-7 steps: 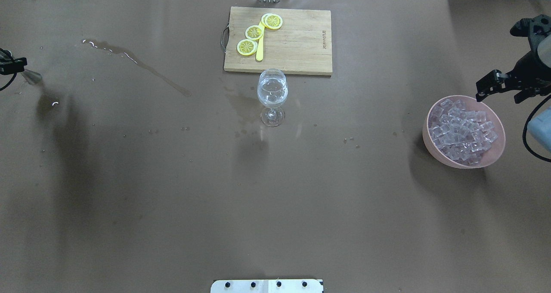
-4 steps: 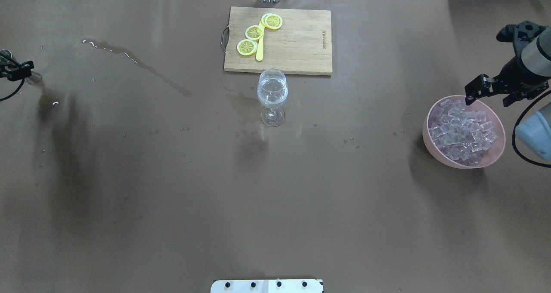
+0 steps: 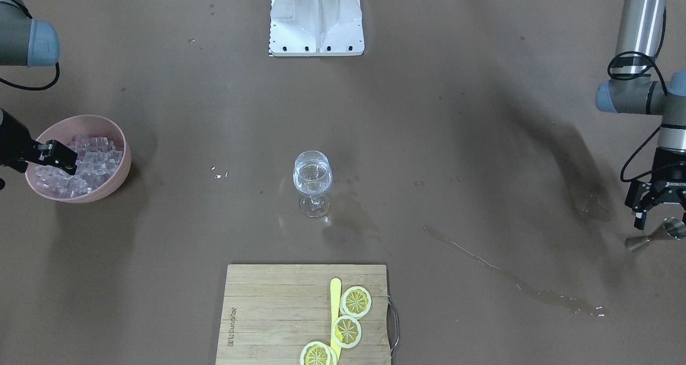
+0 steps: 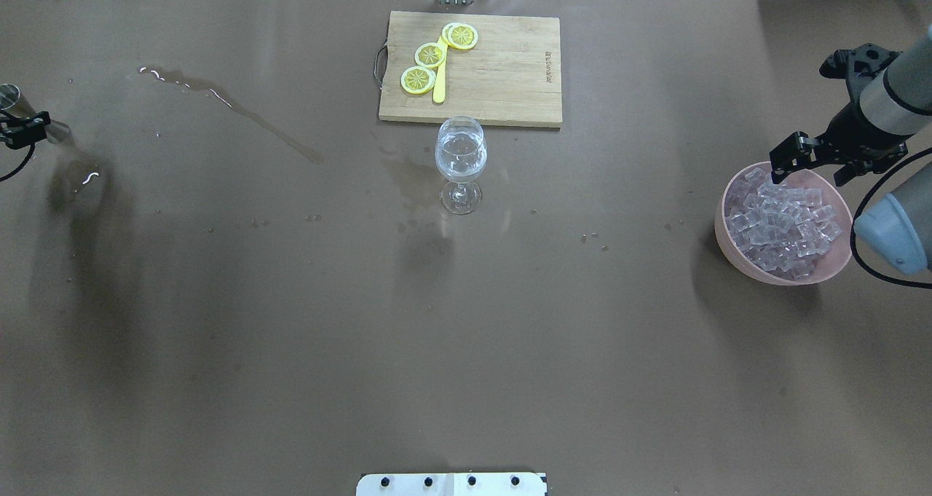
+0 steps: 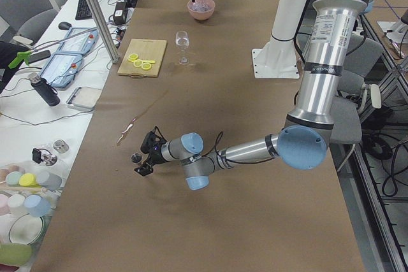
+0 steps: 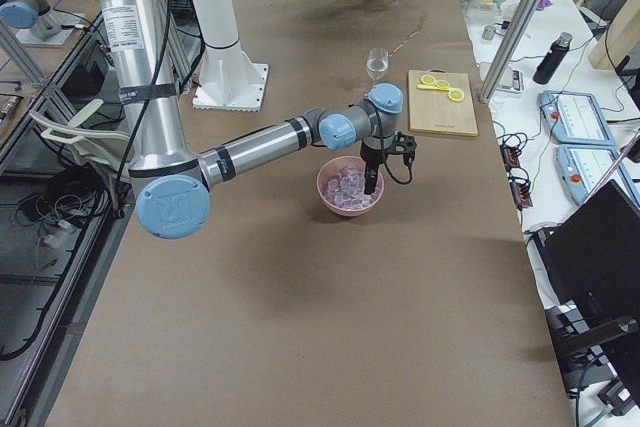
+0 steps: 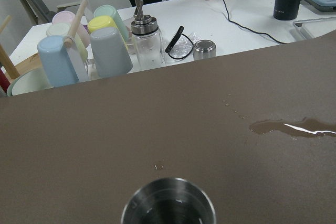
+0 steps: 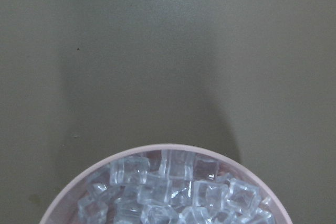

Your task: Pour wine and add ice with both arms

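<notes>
A wine glass (image 4: 460, 154) with a little clear wine stands mid-table; it also shows in the front view (image 3: 312, 180). Many clear ice cubes (image 4: 783, 219) fill a pink bowl (image 4: 728, 241) at the right. My right gripper (image 4: 810, 167) is open and empty, hovering over the bowl's far rim; one finger (image 3: 56, 154) shows above the ice (image 3: 86, 166). The right wrist view looks down on the ice (image 8: 173, 187). My left gripper (image 4: 18, 130) is open by a steel jigger (image 3: 662, 232) at the table's far left edge. The jigger's rim (image 7: 169, 203) shows in the left wrist view.
A wooden cutting board (image 4: 502, 66) with lemon slices (image 4: 429, 55) and a yellow knife lies behind the glass. A spill streak (image 4: 233, 110) and a wet patch (image 4: 411, 179) mark the brown table. Cups and a bottle (image 7: 144, 40) stand beyond the table's left end.
My right gripper has moved left, from beside the bowl to over its far rim. My left gripper has shifted slightly.
</notes>
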